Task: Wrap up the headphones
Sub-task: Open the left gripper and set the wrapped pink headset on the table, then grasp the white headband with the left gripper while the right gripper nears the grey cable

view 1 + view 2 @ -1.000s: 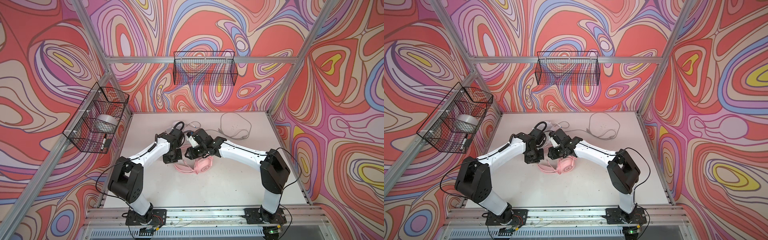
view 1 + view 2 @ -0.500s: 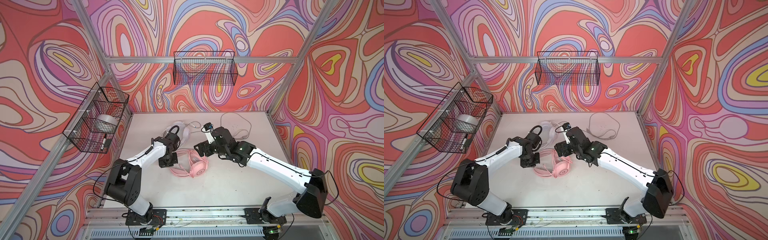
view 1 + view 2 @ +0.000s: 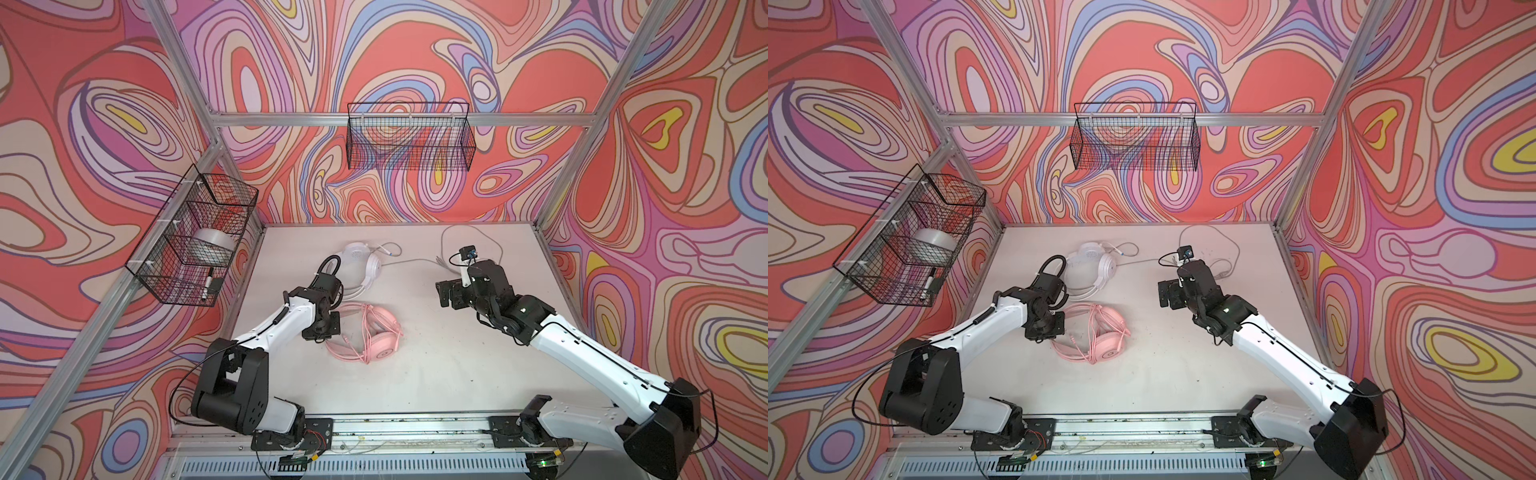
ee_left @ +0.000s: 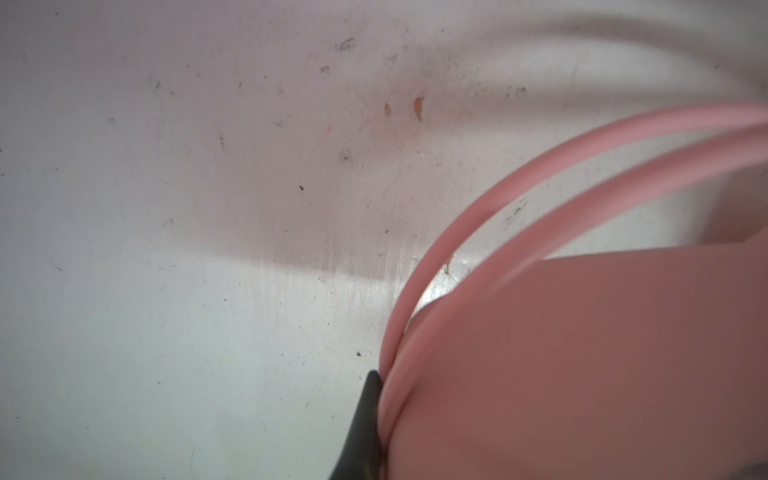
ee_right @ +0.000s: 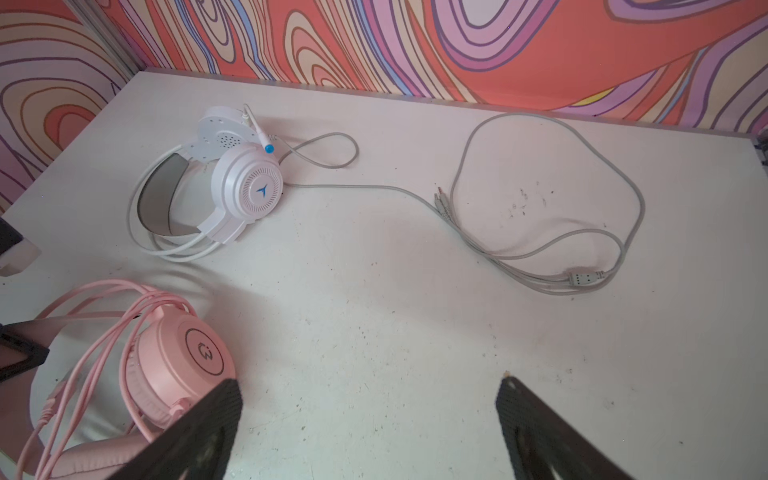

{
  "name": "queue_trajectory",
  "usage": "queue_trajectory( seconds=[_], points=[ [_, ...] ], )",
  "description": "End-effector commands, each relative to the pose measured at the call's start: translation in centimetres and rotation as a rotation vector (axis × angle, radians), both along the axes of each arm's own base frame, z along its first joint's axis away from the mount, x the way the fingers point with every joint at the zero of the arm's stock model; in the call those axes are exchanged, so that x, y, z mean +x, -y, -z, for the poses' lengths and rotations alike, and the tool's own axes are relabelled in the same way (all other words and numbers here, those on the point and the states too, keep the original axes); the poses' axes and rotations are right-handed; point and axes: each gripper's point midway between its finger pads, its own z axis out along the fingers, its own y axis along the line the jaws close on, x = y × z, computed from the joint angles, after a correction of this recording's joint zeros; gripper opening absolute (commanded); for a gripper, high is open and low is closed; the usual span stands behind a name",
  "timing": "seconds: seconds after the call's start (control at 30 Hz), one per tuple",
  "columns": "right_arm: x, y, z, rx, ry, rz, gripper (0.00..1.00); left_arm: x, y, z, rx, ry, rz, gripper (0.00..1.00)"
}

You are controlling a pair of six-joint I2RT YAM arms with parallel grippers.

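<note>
Right wrist view shows one pink headset (image 5: 174,361), one white headset (image 5: 245,187).

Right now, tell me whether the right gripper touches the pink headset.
Apart. Both top views show bare table between right gripper and pink headset.

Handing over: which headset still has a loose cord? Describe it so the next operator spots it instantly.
On the white table, look behind the pink headphones, toward the back wall. The white headphones lie there; unlike the pink pair, wound in its own cord, their grey cord trails loose across the table.
</note>
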Motion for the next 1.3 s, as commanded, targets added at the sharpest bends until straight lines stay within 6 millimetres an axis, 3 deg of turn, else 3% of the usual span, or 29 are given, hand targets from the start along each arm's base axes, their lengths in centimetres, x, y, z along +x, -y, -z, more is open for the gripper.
queue_trajectory(
  seconds=[0.0, 0.23, 0.37, 0.77, 0.93, 1.1, 1.27],
  points=[
    [-0.2, 1.0, -0.1, -0.033, 0.019, 0.015, 0.98, 1.0, -0.3, 0.0, 0.019, 0.005, -0.001, 0.0],
    [-0.1, 0.6, 0.5, -0.038, 0.018, -0.016, 0.99, 0.3, -0.9, 1.6, 0.057, -0.071, -0.031, 0.15],
    [0.1, 0.6, 0.5, -0.067, 0.021, -0.029, 0.98, 0.1, -0.8, 1.8, 0.044, -0.07, -0.052, 0.33],
    [0.4, 1.0, 0.7, -0.066, 0.011, -0.008, 0.98, 0.7, 0.3, 1.1, -0.018, -0.06, -0.072, 0.76],
    [0.3, 0.9, 0.4, -0.058, 0.015, -0.008, 0.98, 0.8, 1.2, 1.1, -0.069, -0.06, -0.083, 0.85],
    [0.3, 0.8, 0.2, -0.052, 0.015, -0.012, 0.98, 0.5, 0.8, 1.0, -0.05, -0.07, -0.1, 0.88],
    [0.3, 0.8, 0.0, -0.055, 0.017, -0.013, 0.98, 0.9, -1.2, -2.1, 0.052, -0.006, -0.167, 0.9]
  ],
)
